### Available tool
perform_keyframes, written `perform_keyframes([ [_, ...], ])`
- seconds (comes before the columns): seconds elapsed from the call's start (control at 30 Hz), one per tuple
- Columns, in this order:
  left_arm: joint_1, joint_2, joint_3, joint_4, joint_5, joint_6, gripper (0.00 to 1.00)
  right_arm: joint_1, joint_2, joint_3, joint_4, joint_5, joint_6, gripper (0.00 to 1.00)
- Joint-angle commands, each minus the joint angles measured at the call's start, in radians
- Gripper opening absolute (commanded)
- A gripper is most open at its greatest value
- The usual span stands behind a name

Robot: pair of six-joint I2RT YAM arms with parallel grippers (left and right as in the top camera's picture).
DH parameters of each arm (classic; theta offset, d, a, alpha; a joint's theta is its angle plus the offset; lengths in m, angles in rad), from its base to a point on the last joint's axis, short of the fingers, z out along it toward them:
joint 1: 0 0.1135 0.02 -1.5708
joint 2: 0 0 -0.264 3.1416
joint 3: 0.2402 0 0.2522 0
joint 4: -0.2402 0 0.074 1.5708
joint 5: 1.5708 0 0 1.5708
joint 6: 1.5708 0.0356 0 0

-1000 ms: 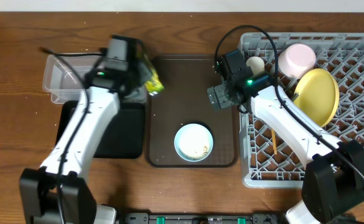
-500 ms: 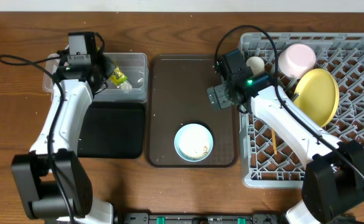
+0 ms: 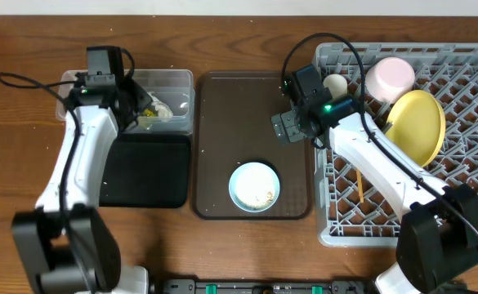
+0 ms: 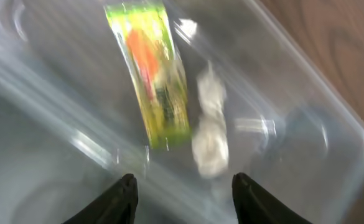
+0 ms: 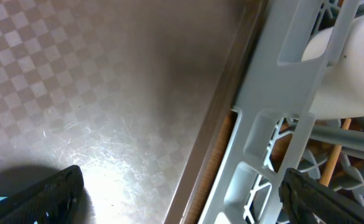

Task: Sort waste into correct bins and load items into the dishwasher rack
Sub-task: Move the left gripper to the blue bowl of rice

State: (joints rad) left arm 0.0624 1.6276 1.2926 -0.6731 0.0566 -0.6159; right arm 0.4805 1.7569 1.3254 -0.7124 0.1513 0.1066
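The green-and-yellow wrapper lies loose in the clear tub, next to a crumpled white tissue. My left gripper hovers over that tub, open, with nothing between its fingers. My right gripper stands wide open and empty above the right edge of the brown tray, beside the grey rack. The light blue bowl with white scraps sits on the brown tray. In the rack are the yellow plate, pink cup, white cup and chopsticks.
The black tray lies just in front of the clear tub, left of the brown tray. Cables trail from both grippers back along the arms.
My left arm swung left over the clear tub and its gripper opened, letting the wrapper fall into the tub. The right arm has not moved.
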Motion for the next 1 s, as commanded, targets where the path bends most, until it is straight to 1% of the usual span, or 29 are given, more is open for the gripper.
perform_keyframes([
  [0.0,-0.040,-0.110,0.021,-0.098,0.161,0.095,0.49,0.010,-0.010,0.001,0.002,0.005,0.012,0.99],
  [0.07,-0.063,-0.146,0.021,-0.183,0.194,0.120,0.47,0.011,-0.010,0.001,0.002,0.005,0.012,0.99],
  [0.13,-0.097,-0.174,0.021,-0.288,0.197,0.144,0.41,0.011,-0.010,0.001,0.002,0.005,0.012,0.99],
  [0.2,-0.137,-0.182,0.021,-0.387,0.197,0.184,0.29,0.011,-0.010,0.001,0.002,0.005,0.012,0.99],
  [0.23,-0.158,-0.182,0.019,-0.431,0.197,0.202,0.25,0.011,-0.010,0.001,0.002,0.005,0.012,0.98],
  [0.33,-0.221,-0.182,-0.016,-0.491,0.196,0.245,0.21,0.011,-0.010,0.001,0.002,0.005,0.012,0.99],
  [0.43,-0.288,-0.178,-0.090,-0.486,0.194,0.260,0.21,0.011,-0.010,0.001,0.002,0.005,0.012,0.99],
  [0.57,-0.362,-0.177,-0.198,-0.449,0.195,0.259,0.28,0.011,-0.010,0.001,0.002,0.005,0.012,0.99],
  [0.63,-0.393,-0.177,-0.252,-0.405,0.196,0.253,0.32,0.011,-0.010,0.001,0.002,0.004,0.012,0.99],
  [0.73,-0.429,-0.177,-0.304,-0.332,0.220,0.248,0.34,0.011,-0.010,0.001,0.002,0.004,0.012,0.99],
  [0.87,-0.467,-0.177,-0.339,-0.220,0.296,0.248,0.36,0.011,-0.010,0.001,0.002,0.005,0.012,0.99],
  [0.97,-0.494,-0.177,-0.341,-0.166,0.301,0.237,0.40,0.011,-0.010,0.001,0.002,0.005,0.012,0.99],
])
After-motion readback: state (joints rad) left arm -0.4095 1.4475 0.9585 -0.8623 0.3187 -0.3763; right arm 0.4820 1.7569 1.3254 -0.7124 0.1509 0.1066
